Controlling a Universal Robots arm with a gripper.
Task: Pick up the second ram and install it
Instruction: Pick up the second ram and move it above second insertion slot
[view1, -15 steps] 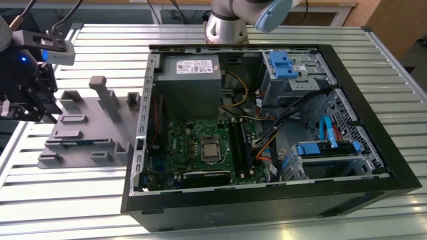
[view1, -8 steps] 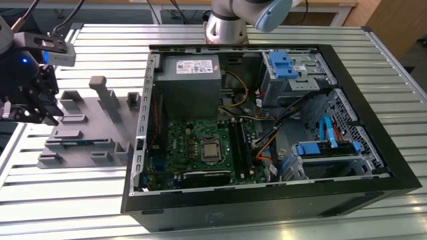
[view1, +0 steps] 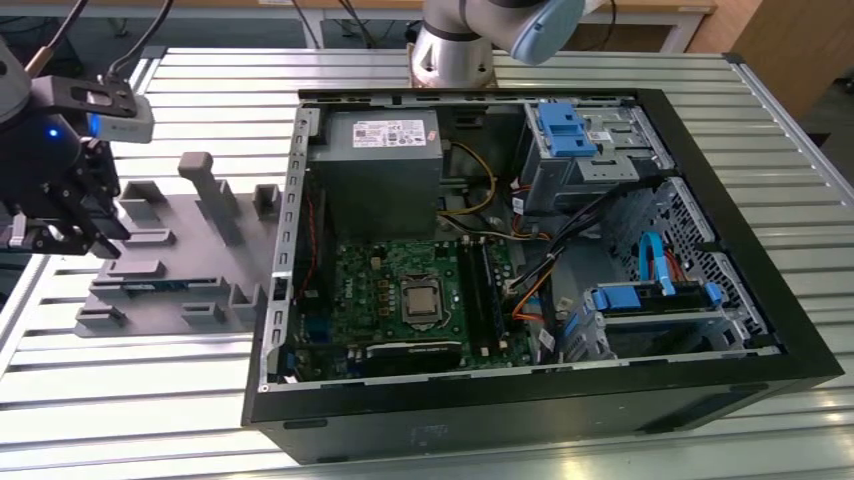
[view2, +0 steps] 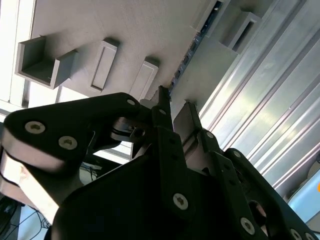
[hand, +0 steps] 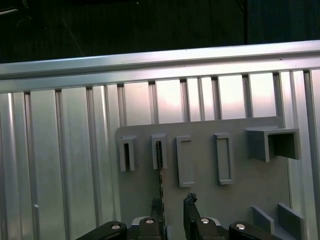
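Ram stands on edge in the grey tray. One end is seated in a small slot block; the other sits in another slot block, below the gripper. The tray lies on the slatted metal table at the exterior view's left, just beside the open computer case, whose motherboard lies exposed. Raised blocks and a tall post stand on the tray near the gripper, apart from its fingers. The fingers are spread much wider than the ram's thickness and hover above the tray, unclamped. The ram lies below the fingers, touching neither.
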